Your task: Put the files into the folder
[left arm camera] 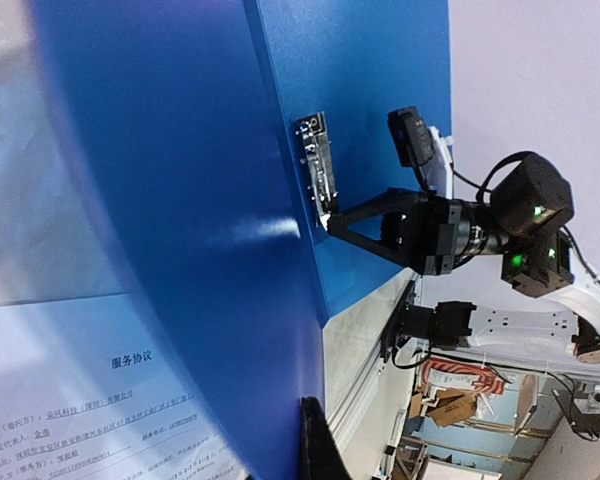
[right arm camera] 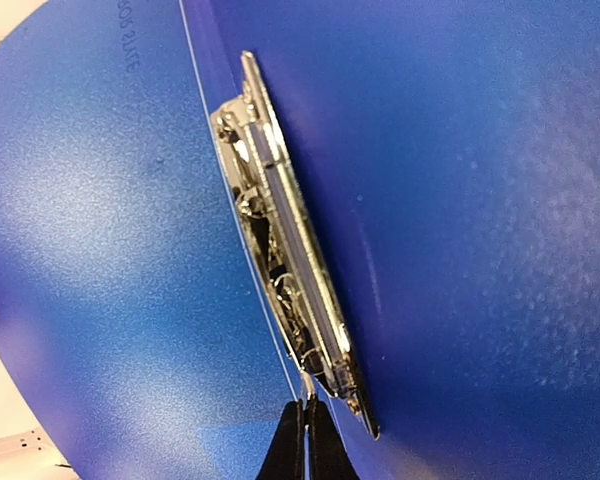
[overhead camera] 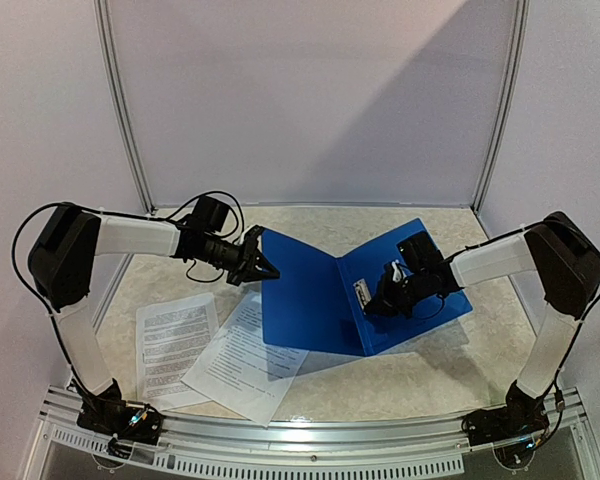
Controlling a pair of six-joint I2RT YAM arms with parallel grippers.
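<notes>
Metal first: the right gripper [right arm camera: 305, 410] is pressing its fingers tight together, no gap showing, with the tips right against the lower end of the metal clip [right arm camera: 285, 250]. Whether they are pinching a thin part of it, I cannot tell. That clip is running along the inner spine of the folder [overhead camera: 315, 295], which is lying open in the middle of the table [overhead camera: 420, 375]. Its right half is lying flat under the right arm. Over on the other side, the left gripper [overhead camera: 263, 264] is clamping the outer edge of the left cover and holding it up off the table. In the left wrist view only one dark finger [left arm camera: 315, 445] is showing; the other is hiding behind the curved blue plastic. The files [overhead camera: 242, 365] are outside the folder, resting on the table to its left. The left sheet [overhead camera: 173, 345] is lying near the left arm's base, and the right sheet [overhead camera: 248, 350] is angling across its edge, with a corner reaching under the raised cover.
</notes>
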